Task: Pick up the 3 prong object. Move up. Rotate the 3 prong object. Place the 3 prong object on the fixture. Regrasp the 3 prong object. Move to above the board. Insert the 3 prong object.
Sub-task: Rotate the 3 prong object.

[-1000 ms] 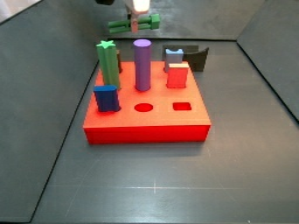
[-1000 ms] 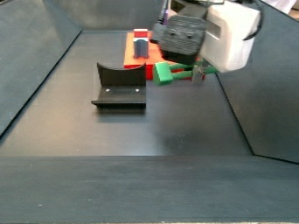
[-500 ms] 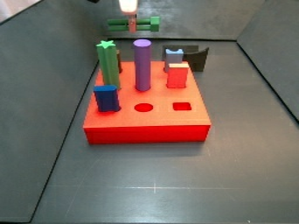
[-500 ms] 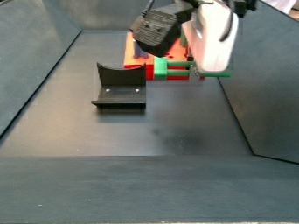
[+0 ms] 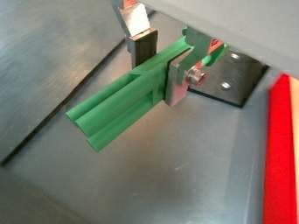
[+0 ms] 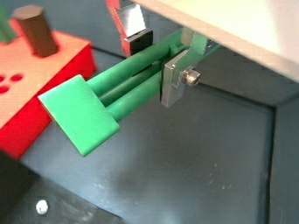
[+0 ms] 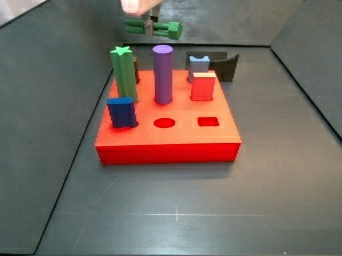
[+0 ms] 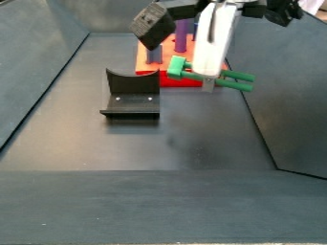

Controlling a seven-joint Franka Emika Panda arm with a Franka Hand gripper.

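Observation:
My gripper [image 5: 160, 66] is shut on the 3 prong object [image 5: 117, 109], a green ribbed peg that lies across the jaws; its flat square end shows in a wrist view [image 6: 79, 125]. In a side view my gripper [image 8: 208, 57] holds the object [image 8: 238, 80] level in the air, beside the fixture [image 8: 130, 94] and in front of the board [image 8: 189, 80]. In a side view my gripper [image 7: 144, 22] is at the far top with the object [image 7: 135, 6], behind the board [image 7: 167, 140]. The fixture [image 7: 222, 66] stands behind the board.
On the board stand a bright green star-topped post [image 7: 123, 68], a purple post [image 7: 163, 72], a blue block [image 7: 122, 111], a red block and a grey-blue peg [image 7: 202, 82]. A round hole [image 7: 164, 124] and a square hole [image 7: 209, 122] are in front. Dark walls enclose the floor.
My gripper has turned with the 3 prong object in it; the object now lies more level and sticks out farther to the side. Nothing on the board has moved.

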